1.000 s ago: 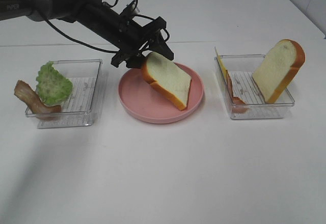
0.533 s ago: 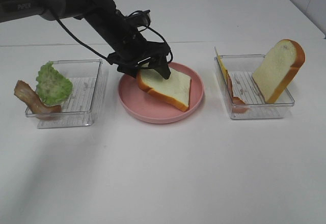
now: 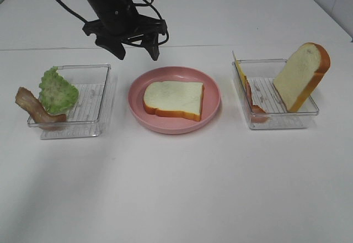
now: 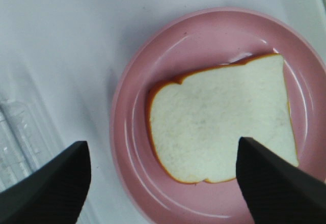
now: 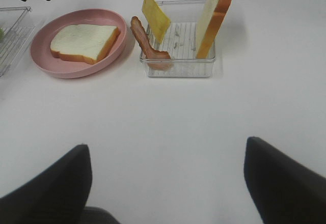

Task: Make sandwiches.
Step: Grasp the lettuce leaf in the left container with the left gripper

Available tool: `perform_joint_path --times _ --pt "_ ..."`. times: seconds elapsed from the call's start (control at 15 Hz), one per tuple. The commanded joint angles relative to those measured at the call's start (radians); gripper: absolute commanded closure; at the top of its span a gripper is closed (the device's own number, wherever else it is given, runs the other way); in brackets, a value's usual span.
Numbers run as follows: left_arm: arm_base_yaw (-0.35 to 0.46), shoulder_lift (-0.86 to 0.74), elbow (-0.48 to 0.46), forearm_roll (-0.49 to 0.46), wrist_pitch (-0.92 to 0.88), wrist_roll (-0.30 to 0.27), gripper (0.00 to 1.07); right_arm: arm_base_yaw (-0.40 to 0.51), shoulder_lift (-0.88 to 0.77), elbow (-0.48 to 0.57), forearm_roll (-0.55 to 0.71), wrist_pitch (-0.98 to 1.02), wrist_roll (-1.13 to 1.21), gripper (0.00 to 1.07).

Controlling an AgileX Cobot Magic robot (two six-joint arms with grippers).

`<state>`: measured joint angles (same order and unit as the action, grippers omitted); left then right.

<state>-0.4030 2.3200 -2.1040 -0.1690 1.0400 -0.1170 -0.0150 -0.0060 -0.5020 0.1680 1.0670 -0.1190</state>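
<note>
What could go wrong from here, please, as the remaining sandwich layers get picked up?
1. The bacon strip hangs over the left tray rim beside the lettuce; grabbing the lettuce may knock it out.
2. The second bread slice leans upright in the right tray; a nudge may topple it.

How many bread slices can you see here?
2. One slice lies flat on the plate; the other slice leans upright in the right tray.
</note>
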Motion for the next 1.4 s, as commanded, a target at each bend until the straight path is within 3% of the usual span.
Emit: perform_joint_path --times 0.07,0.4,0.8,1.0,1.4 --pt "0.025 -0.059 -0.002 0.05 0.078 -0.037 0.31 -0.003 -0.013 0.002 0.003 -0.009 -0.005 0.3" --pt "0.135 -0.102 -0.002 0.082 0.251 -0.056 0.31 -0.003 -0.013 0.002 0.003 -0.009 -0.005 0.3" --pt "0.193 -0.1 0.001 0.251 0.251 -0.056 0.31 -0.003 -0.013 0.002 0.003 -0.009 -0.005 0.3" --pt "0.233 -0.062 0.002 0.251 0.25 -0.052 0.31 -0.003 -0.013 0.002 0.003 -0.009 -0.005 0.3" --pt "0.233 0.041 0.002 0.25 0.25 -0.049 0.31 -0.003 -0.013 0.002 0.003 -0.009 -0.005 0.3"
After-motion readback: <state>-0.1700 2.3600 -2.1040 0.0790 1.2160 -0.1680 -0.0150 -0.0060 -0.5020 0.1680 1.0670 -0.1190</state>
